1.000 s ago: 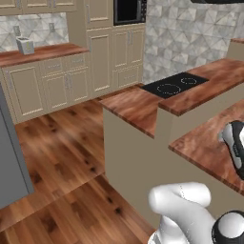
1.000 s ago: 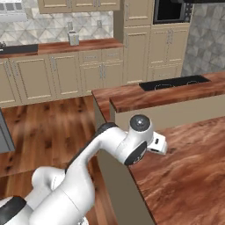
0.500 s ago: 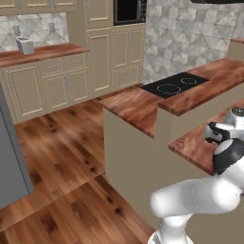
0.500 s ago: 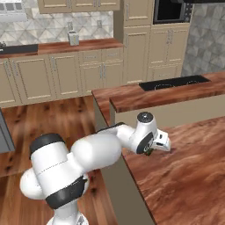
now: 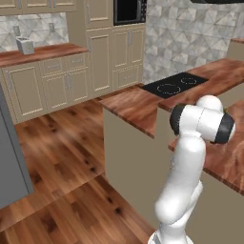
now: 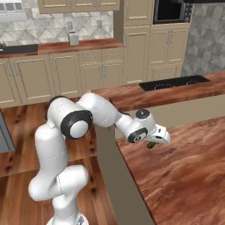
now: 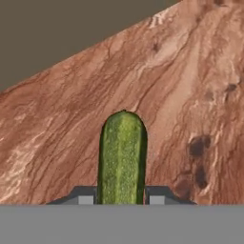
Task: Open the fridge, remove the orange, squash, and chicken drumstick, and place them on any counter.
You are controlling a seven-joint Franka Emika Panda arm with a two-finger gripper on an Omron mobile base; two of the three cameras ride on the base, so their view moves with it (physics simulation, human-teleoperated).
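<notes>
The squash (image 7: 121, 157), slim and dark green, stands between my two fingertips (image 7: 86, 198), and my gripper (image 7: 121, 198) is shut on it. It hangs just above the reddish-brown wood of the counter (image 7: 190, 95). From the right base view the gripper (image 6: 154, 141) hovers over the far left corner of the lower level of the counter (image 6: 184, 176), a green end of the squash (image 6: 150, 145) poking out below it. A grey side of the fridge (image 5: 9, 157) stands at the far left. The orange and the chicken drumstick are out of view.
The black cooktop (image 6: 173, 82) lies on the counter beyond the raised ledge of the island, behind the gripper. My elbow (image 5: 202, 124) stands high over the counter's edge. Beige wall cabinets (image 5: 57, 86) with their own counter line the back, with wood floor (image 5: 66, 157) between.
The arm's links have swung up and to the left into a taller pose. The hand with the squash has stayed nearly in place above the lower counter.
</notes>
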